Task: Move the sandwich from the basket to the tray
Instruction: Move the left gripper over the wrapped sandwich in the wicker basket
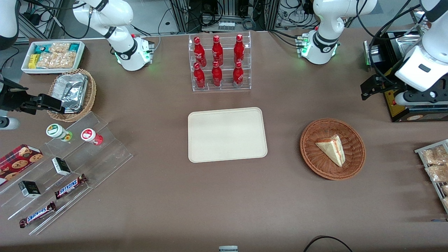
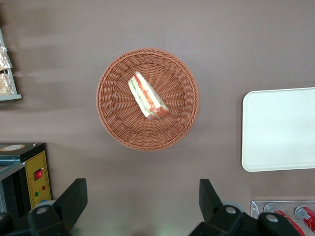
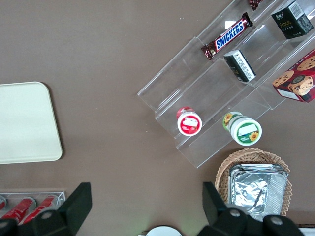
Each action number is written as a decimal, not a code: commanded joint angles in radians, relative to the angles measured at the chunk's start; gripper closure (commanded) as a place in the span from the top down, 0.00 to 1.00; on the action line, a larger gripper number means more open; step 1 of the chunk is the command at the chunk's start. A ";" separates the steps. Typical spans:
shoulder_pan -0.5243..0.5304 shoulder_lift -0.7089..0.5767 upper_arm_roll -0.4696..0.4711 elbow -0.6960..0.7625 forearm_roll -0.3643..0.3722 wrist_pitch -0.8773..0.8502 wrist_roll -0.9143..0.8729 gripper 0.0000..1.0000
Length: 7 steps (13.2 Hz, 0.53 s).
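The sandwich, a pale bread wedge with a red and green filling edge, lies in the round reddish-brown wicker basket. The cream tray sits bare at the table's middle, beside the basket. My left gripper hangs above the table toward the working arm's end, farther from the front camera than the basket. It is open, with nothing but table between its fingers, and well apart from the sandwich.
A clear rack of red bottles stands farther back than the tray. A black box with a yellow panel sits below my gripper. A snack rack lies at the working arm's table edge. An acrylic stepped shelf and a foil-lined basket lie toward the parked arm's end.
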 commanded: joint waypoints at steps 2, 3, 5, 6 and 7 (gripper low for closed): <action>-0.009 -0.011 0.016 0.000 -0.015 -0.019 0.013 1.00; -0.009 0.008 0.014 -0.008 -0.007 -0.011 0.007 1.00; -0.012 0.050 0.013 -0.009 -0.002 0.019 -0.001 1.00; -0.015 0.074 0.013 -0.017 -0.001 0.053 -0.015 1.00; -0.020 0.094 0.011 -0.037 0.001 0.097 -0.045 1.00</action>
